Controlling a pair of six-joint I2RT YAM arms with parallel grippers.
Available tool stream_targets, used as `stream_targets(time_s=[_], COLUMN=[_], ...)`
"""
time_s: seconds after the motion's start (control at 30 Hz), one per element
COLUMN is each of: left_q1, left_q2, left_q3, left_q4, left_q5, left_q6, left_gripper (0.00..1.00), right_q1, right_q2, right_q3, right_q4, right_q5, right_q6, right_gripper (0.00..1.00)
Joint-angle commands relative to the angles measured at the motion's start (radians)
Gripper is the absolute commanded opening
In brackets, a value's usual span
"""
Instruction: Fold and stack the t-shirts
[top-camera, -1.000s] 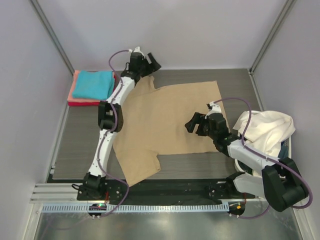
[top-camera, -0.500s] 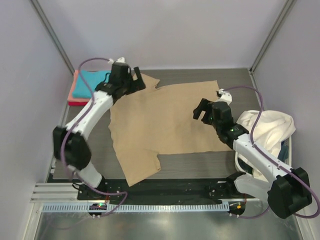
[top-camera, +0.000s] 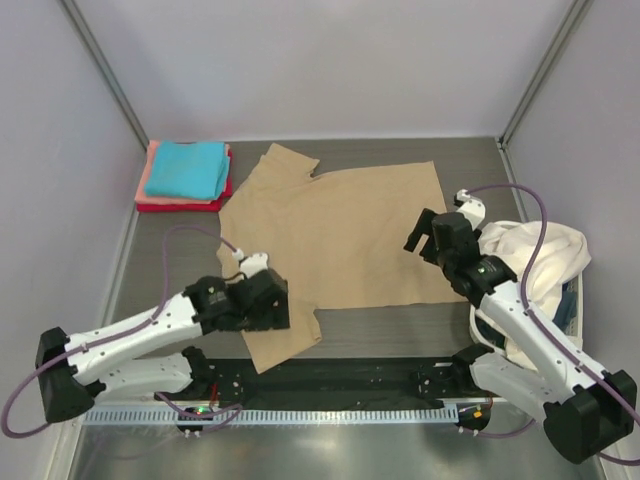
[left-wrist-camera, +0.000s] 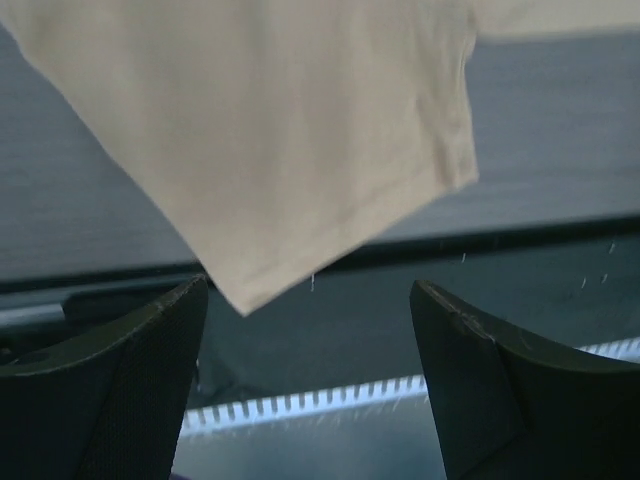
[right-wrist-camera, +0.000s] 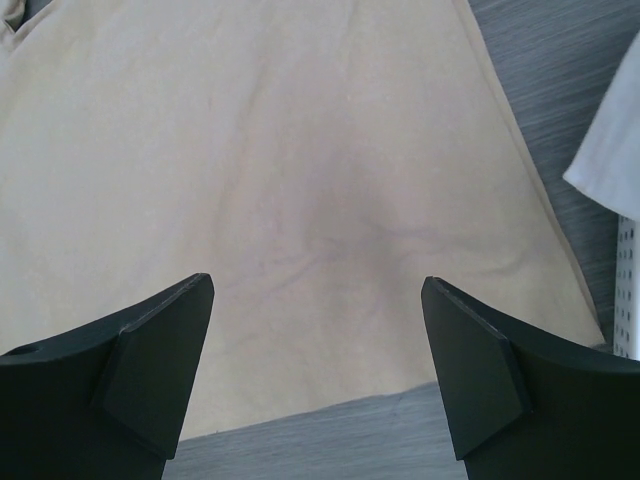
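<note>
Table (top-camera: 160, 270): dark wood-grain top; the tan t-shirt and the folded stack lie on it
Tan t-shirt (top-camera: 340, 235): spread flat across the middle, collar side toward the far left, one sleeve (top-camera: 285, 345) reaching the near edge by my left arm
Cream-white t-shirts (top-camera: 530, 260): a loose heap at the right edge, just beside my right arm
Folded stack: turquoise t-shirt (top-camera: 185, 167) on top, salmon-pink t-shirt (top-camera: 151, 170) under it, red t-shirt (top-camera: 185, 206) at the bottom, in the far left corner, apart from both my grippers
Right gripper (top-camera: 420, 232): fingers spread wide and empty, over the tan shirt's right part, near its right edge; its wrist camera sees flat tan cloth (right-wrist-camera: 280, 190) between them
Left gripper (top-camera: 272, 300): fingers parted, nothing held, above the near sleeve; the sleeve's corner (left-wrist-camera: 250, 290) lies just ahead, between the fingertips
</note>
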Motion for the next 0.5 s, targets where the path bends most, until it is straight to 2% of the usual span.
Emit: stream_targets(time_s=[0.0, 0.07, 0.17, 0.33, 0.47], left_q1=[-0.219, -0.355, -0.461, -0.489, -0.488], left_q2=[-0.099, -0.116, -0.113, -0.014, -0.007], left_q3=[-0.071, -0.119, -0.192, -0.255, -0.318], left_q4=[-0.143, -0.158, -0.093, -0.017, 0.059], left_q5=[-0.032, -0.038, -0.037, -0.073, -0.112], left_q6=[-0.348, -0.498, -0.606, -0.640, -0.655], left_gripper=[0.82, 0.81, 0.79, 0.80, 0.79], right_q1=[0.004, 0.004, 0.002, 0.004, 0.004], right_q2=[-0.067, -0.076, -0.090, -0.092, -0.099], right_q3=[0.034, 0.037, 0.031, 0.014, 0.017], right_q4=[-0.096, -0.129, -0.151, -0.154, -0.156], right_q5=[0.042, 0.043, 0.036, 0.017, 0.010], right_q6=[0.031, 0.034, 0.035, 0.041, 0.032], right_gripper=[0.91, 0.91, 0.91, 0.91, 0.91])
